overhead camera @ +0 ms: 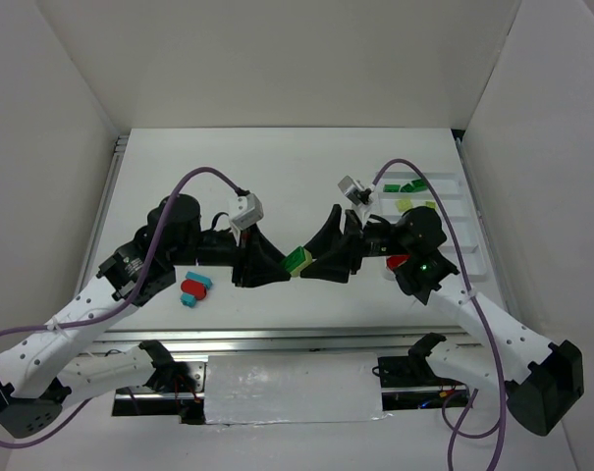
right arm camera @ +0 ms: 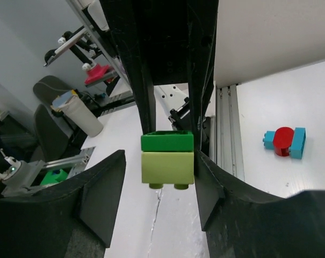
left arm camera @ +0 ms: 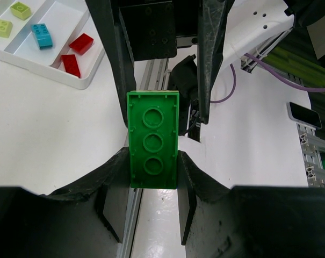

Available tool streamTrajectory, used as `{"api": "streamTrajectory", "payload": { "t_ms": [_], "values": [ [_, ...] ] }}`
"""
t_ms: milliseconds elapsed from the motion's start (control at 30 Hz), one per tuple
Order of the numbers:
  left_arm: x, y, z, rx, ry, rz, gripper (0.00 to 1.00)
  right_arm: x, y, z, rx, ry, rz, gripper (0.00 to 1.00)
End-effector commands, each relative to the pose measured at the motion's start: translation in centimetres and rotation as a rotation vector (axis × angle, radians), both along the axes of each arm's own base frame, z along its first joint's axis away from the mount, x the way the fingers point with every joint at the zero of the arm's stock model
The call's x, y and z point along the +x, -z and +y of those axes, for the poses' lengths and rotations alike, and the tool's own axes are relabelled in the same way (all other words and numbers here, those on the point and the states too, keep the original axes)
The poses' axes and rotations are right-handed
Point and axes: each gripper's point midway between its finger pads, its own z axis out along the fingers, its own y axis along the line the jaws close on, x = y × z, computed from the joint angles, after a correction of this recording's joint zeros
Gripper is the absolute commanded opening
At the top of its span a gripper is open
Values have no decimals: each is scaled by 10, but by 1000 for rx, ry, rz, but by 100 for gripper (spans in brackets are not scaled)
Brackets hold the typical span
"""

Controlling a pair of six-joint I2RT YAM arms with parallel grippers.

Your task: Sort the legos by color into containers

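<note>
A dark green lego (left arm camera: pixel 153 141) stuck to a yellow-green lego (right arm camera: pixel 168 167) hangs above the table's middle (overhead camera: pixel 297 259). My left gripper (left arm camera: pixel 151 183) is shut on the stack's sides, reaching from the left (overhead camera: pixel 275 267). My right gripper (right arm camera: pixel 159 161) faces it from the right (overhead camera: pixel 318 263), open around the stack; its left finger stands clear, its right finger is at the brick's side. The white tray of containers (overhead camera: pixel 465 221) at the right holds dark green (overhead camera: pixel 409 185), yellow-green (left arm camera: pixel 21 9), cyan (left arm camera: pixel 42 36) and red legos (left arm camera: pixel 81 43).
A cluster of red and cyan bricks (overhead camera: pixel 194 288) lies on the table by the left arm, also in the right wrist view (right arm camera: pixel 284 142). White walls enclose the table on three sides. Purple cables loop above both arms.
</note>
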Motion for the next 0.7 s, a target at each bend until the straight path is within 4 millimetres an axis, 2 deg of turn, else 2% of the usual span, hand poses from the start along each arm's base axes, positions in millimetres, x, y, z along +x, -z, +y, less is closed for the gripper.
{"api": "streamTrajectory", "payload": {
  "t_ms": [0, 33, 67, 167, 233, 267, 300, 333, 367, 400, 433, 667],
  "values": [
    [-2, -20, -1, -55, 21, -55, 0, 3, -15, 8, 21, 15, -43, 59],
    [-2, -21, -1, -58, 24, -55, 0, 3, -16, 9, 25, 19, -48, 57],
    [-2, -19, -1, -52, 24, -50, 0, 2, -15, 11, 24, 15, -47, 39],
    [-1, -19, -1, -51, 18, -52, 0, 3, -12, 13, 18, 15, -53, 3],
    [-2, -20, 0, -49, 22, -54, 3, 4, -11, 13, 15, 19, -62, 0],
    [-2, -19, 1, -46, 17, -54, 13, 5, -9, 14, 5, 22, -69, 0],
    [-1, -19, 1, -45, 10, -55, 28, 5, -9, 13, 2, 25, -74, 0],
    [0, -19, 1, -46, 2, -58, 52, 6, -7, 14, -12, 26, -63, 0],
    [2, -17, 2, -41, -9, -58, 66, 8, -8, 14, -17, 31, -72, 0],
    [2, -18, 3, -40, -14, -60, 67, 8, -8, 15, -22, 31, -76, 0],
    [3, -16, 3, -33, -15, -55, 72, 9, -5, 15, -43, 30, -64, 0],
    [4, -12, 4, -12, -23, -52, 71, 16, -4, 13, -75, 51, -72, 0]
  ]
}}
